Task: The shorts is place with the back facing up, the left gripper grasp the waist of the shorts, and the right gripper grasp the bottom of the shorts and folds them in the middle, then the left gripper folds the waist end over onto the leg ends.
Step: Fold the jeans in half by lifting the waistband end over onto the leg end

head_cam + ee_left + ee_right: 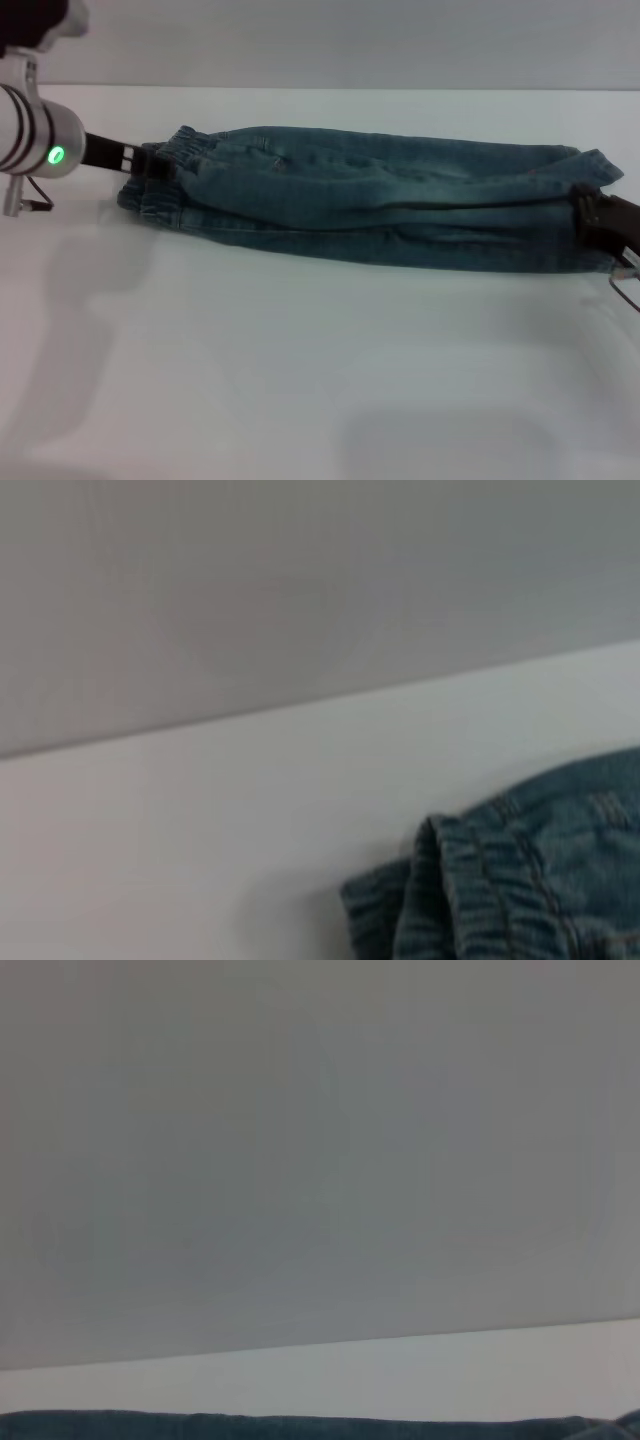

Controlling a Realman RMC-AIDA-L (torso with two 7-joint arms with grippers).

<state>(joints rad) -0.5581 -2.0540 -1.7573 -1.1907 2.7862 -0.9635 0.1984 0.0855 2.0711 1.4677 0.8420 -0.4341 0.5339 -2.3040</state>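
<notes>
The blue denim shorts (380,195) lie folded lengthwise in a long band across the white table (300,380). The puckered waist of the shorts (178,150) is at the left end, and my left gripper (150,166), on the green-lit arm, is shut on it. At the right end my right gripper (585,212) is shut on the bottom of the shorts (570,160). In the left wrist view the ruffled waist (500,890) fills a corner. The right wrist view shows only a thin strip of the shorts (300,1427). No fingers show in either wrist view.
The table stretches bare in front of the shorts towards me. Behind them a plain grey wall (350,40) rises from the table's far edge. A thin cable (625,285) hangs by the right gripper.
</notes>
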